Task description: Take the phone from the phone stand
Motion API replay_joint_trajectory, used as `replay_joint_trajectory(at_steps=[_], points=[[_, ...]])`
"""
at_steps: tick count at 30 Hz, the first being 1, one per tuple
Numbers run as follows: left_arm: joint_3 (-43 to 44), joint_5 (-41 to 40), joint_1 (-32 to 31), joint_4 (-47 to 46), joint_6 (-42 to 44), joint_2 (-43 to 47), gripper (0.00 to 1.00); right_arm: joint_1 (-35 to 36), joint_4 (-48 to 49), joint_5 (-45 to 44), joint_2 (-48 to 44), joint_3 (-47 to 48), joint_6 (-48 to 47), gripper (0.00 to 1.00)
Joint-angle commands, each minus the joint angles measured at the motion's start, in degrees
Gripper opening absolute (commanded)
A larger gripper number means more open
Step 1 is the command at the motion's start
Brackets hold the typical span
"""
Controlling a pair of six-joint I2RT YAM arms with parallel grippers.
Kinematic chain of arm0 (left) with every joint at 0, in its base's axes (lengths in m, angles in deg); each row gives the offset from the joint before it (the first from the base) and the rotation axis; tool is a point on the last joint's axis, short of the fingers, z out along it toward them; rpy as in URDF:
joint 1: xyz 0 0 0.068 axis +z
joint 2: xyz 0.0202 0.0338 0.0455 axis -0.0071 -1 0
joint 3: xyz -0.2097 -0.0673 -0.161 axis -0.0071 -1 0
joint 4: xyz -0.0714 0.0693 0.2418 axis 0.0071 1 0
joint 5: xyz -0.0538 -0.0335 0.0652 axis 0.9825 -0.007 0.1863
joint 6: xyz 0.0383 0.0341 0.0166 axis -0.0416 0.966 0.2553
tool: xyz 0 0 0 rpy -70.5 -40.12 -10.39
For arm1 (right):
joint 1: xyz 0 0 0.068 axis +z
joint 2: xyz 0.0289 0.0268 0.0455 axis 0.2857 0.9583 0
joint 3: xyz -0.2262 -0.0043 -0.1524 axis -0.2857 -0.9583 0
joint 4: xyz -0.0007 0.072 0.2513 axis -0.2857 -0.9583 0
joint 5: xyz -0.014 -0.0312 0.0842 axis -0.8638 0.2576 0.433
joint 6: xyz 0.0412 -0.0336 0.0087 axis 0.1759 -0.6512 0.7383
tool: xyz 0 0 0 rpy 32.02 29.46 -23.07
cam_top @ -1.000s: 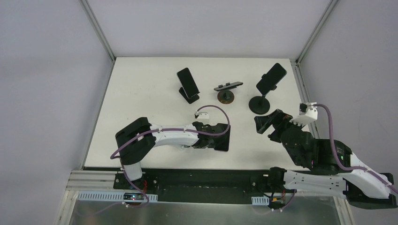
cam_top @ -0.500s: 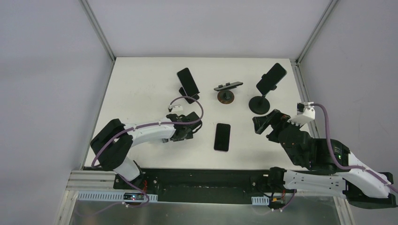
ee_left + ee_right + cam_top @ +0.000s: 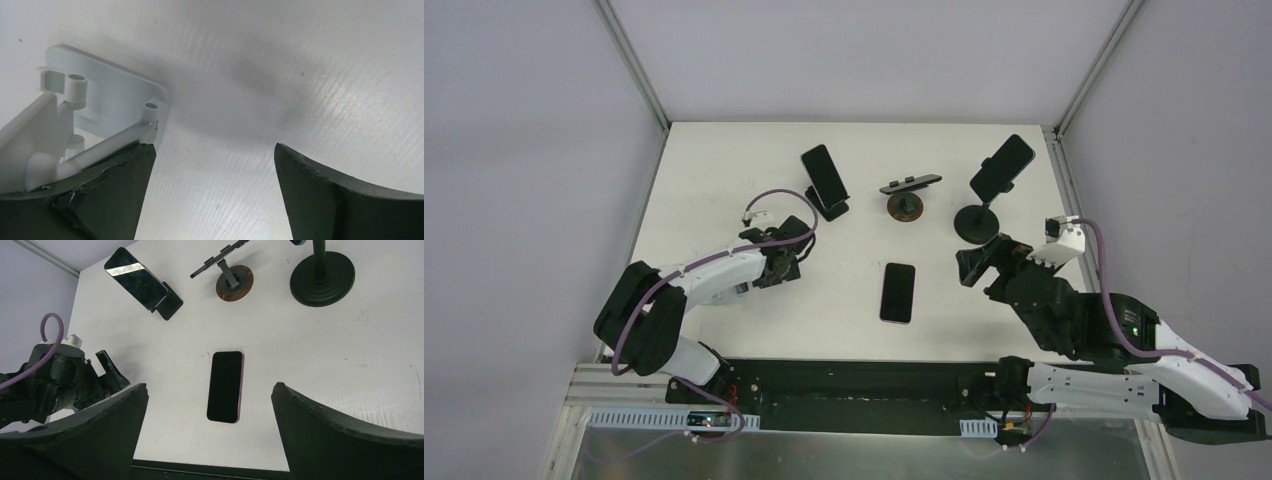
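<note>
One black phone [image 3: 897, 292] lies flat on the white table, also in the right wrist view [image 3: 226, 386]. A second phone [image 3: 824, 172] leans on a black wedge stand [image 3: 832, 208] at the back left. A third phone [image 3: 1003, 164] sits on a tall stand with a round base [image 3: 976, 222]. Between them stands a stand with a brown base [image 3: 906, 203], holding another phone sideways. My left gripper [image 3: 784, 258] is open and empty, left of the flat phone, over bare table [image 3: 215, 150]. My right gripper [image 3: 980, 264] is open and empty, right of the flat phone [image 3: 210, 388].
The table's near edge [image 3: 200, 462] lies just below the flat phone. The left arm [image 3: 60, 387] shows at the left of the right wrist view. A white plastic part [image 3: 100, 105] sits beside my left finger. Grey walls surround the table.
My left gripper has drawn back from the flat phone, moving left and away to the table's left side. The phone stays flat. My right gripper has edged slightly left.
</note>
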Motion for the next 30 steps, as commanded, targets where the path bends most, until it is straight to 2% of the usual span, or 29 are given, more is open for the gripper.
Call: replay_joint_trajectory(at_steps=[1, 8, 15, 23, 30], points=[[2.5, 0.7, 0.5, 1.3, 5.4, 2.2, 0.94, -1.8, 0.8, 3.4, 3.3, 0.9, -1.8, 0.98], [12.2, 3.8, -4.7, 1.6, 10.2, 3.2, 0.95, -9.9, -0.1, 19.9, 16.3, 6.7, -7.7, 0.98], [16.2, 8.7, -7.5, 1.5, 10.6, 6.8, 0.94, -15.3, 1.9, 27.6, 22.0, 10.2, -9.8, 0.98], [16.8, 16.2, -7.0, 1.7, 14.6, 15.5, 0.93, -22.6, 4.5, 38.7, 21.8, 10.0, -16.4, 0.99], [13.0, 23.9, -2.4, 1.8, 15.4, 23.4, 0.94, -27.2, 9.5, 47.0, 25.7, 12.2, -24.9, 0.99]])
